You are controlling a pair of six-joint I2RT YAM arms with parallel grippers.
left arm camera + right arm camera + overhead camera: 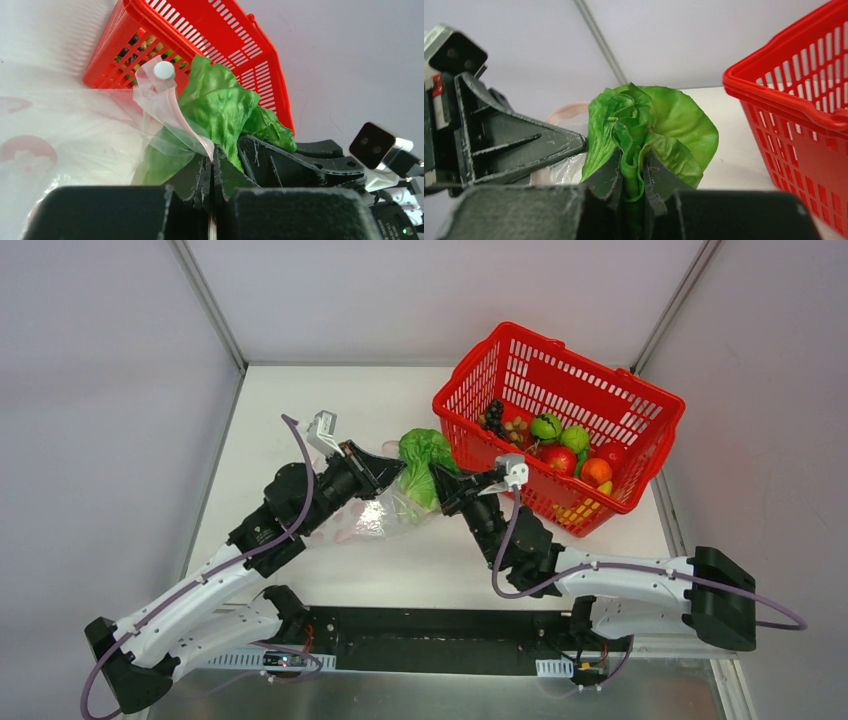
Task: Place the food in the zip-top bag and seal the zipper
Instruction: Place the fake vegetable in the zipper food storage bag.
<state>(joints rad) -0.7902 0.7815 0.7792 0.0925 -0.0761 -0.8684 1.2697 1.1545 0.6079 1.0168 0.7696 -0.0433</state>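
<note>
Gripping lettuce (649,130), R claw (631,167) faces L claw (212,172) pinching zipper (170,107), red basket (774,100) just beside.

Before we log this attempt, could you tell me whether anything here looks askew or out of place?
Only the zipper: it is twisted and curled where the left gripper pinches it, not lying flat, leaving the mouth of the zip-top bag bunched. The right gripper holds the lettuce beside it.
</note>
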